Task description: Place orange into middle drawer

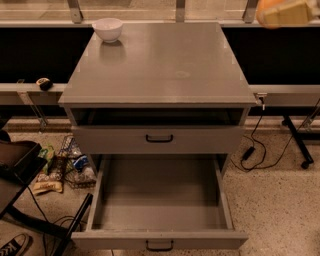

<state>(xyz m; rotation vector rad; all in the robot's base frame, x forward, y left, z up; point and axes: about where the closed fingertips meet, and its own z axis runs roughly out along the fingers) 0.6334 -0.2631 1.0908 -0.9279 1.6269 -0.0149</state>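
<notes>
gripper [276, 14] top rt, pinching orange [269, 4] (past cabinet [160, 65] edge); middle drawer [160, 197] open.

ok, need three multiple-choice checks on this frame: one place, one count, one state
1. Where is the gripper?
A. inside the bottom drawer
B. top right of the view, past the cabinet's back corner
C. down by the floor

2. How many black drawer handles show?
A. one
B. two
C. four

3. The bottom drawer is:
A. shut
B. pulled out, nothing in it
C. pulled out, fruit inside

Answers:
1 B: the gripper holds the orange at the top right edge, beyond the cabinet.
2 B: one on the upper drawer front, one on the bottom drawer.
3 B: its grey floor is bare.
</notes>
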